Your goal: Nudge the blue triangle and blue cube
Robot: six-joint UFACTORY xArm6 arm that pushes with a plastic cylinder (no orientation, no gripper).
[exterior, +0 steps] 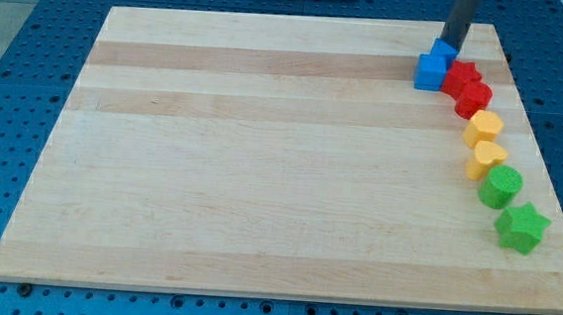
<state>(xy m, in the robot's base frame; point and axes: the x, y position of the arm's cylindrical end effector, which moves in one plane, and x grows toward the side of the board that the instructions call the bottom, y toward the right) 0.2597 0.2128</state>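
A blue cube (430, 72) sits near the board's top right corner. A smaller blue block, the blue triangle (444, 51), lies just above and right of it, touching it and partly hidden by my rod. My tip (451, 43) rests right at the triangle's upper right side. The dark rod rises out of the view's top.
On the wooden board (262, 156), a curved row runs down the right side from the blue blocks: two red blocks (460, 78) (473, 97), two yellow blocks (483, 127) (485, 159), a green cylinder (501, 185) and a green star (522, 227). The board's right edge is close.
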